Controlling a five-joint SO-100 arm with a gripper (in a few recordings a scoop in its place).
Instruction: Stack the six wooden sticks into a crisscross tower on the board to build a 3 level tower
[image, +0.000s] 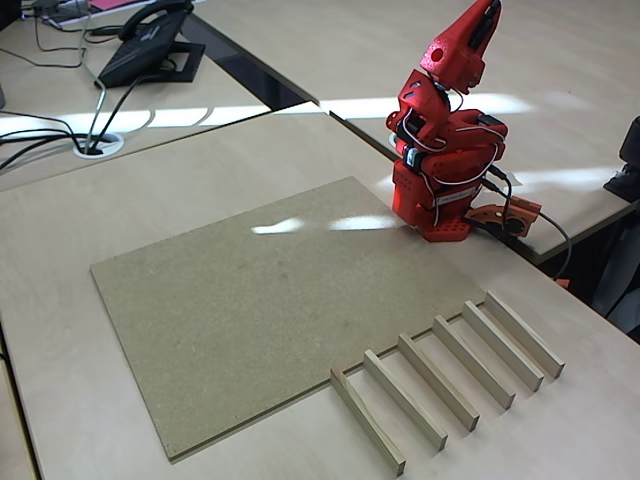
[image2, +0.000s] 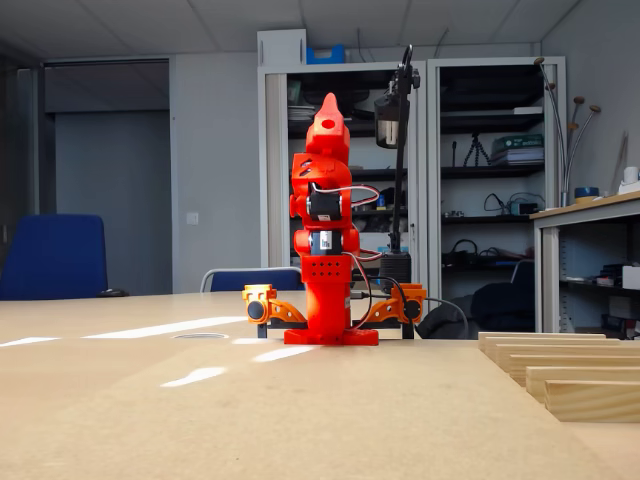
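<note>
Pale six wooden sticks (image: 450, 375) lie parallel beside the board (image: 250, 300); hand (image: 480, 22) closed, empty.

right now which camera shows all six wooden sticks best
The raised fixed view: the six wooden sticks lie side by side, apart, on the table beside the board. In the low fixed view the sticks overlap at the right edge, ends toward the camera, hard to count.
</note>
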